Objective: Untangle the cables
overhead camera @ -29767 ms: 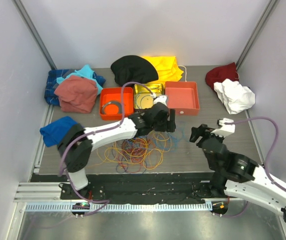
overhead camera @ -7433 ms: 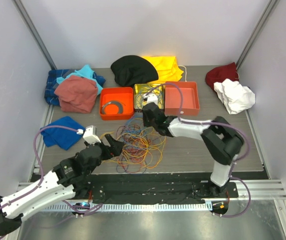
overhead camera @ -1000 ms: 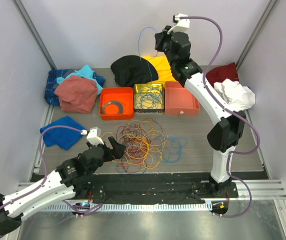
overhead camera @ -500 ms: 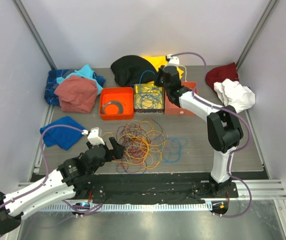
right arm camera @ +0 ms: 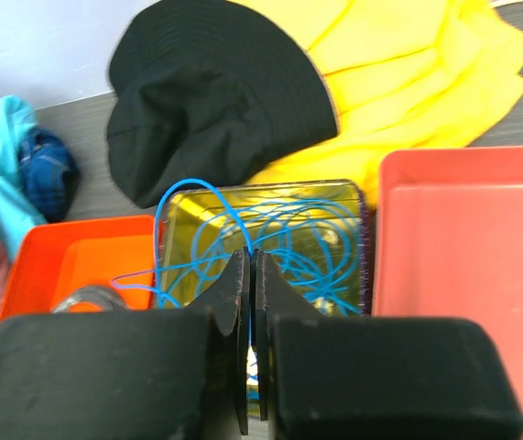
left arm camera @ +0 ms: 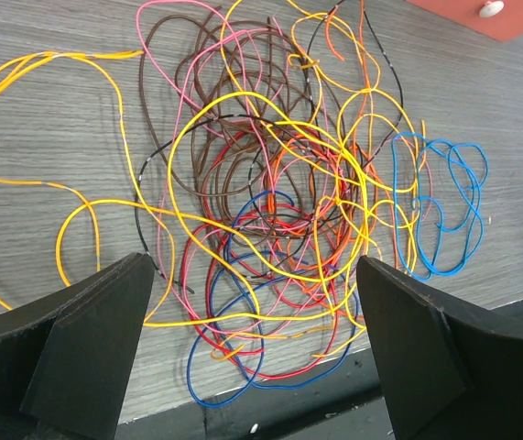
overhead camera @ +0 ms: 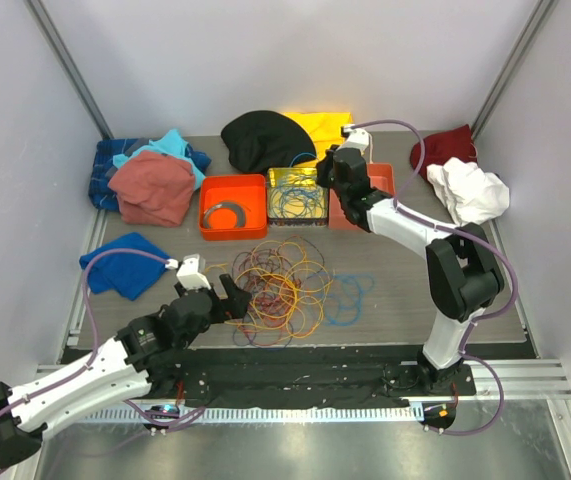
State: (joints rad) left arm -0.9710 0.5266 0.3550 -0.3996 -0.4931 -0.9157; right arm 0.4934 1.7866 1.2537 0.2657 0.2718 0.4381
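Note:
A tangle of cables [overhead camera: 280,290] in yellow, orange, red, brown, pink and blue lies on the table's near middle, and it fills the left wrist view [left arm camera: 279,211]. A light blue cable [overhead camera: 350,298] lies loose at its right. My left gripper [overhead camera: 235,297] hovers open at the tangle's near left edge, its fingers [left arm camera: 87,339] wide apart with nothing between them. My right gripper [right arm camera: 252,261] is shut on a thin blue cable [right arm camera: 188,188] that loops into the yellow tin [right arm camera: 174,215], where more blue cables lie. From above, that gripper [overhead camera: 329,172] sits at the tin's [overhead camera: 273,178] right rim.
An orange tray [overhead camera: 215,188] holding a grey coiled ring [overhead camera: 227,210] stands left of the tin, a salmon tray [overhead camera: 380,180] to its right. Around the table's back and sides lie a black hat [overhead camera: 265,138], yellow cloth [overhead camera: 325,125], red cloth [overhead camera: 443,148], white cloth [overhead camera: 470,190] and blue cloth [overhead camera: 120,265].
My right arm has swung down from high above the back of the table to the yellow tin, carrying the blue cable along. The left arm had already moved toward the near left.

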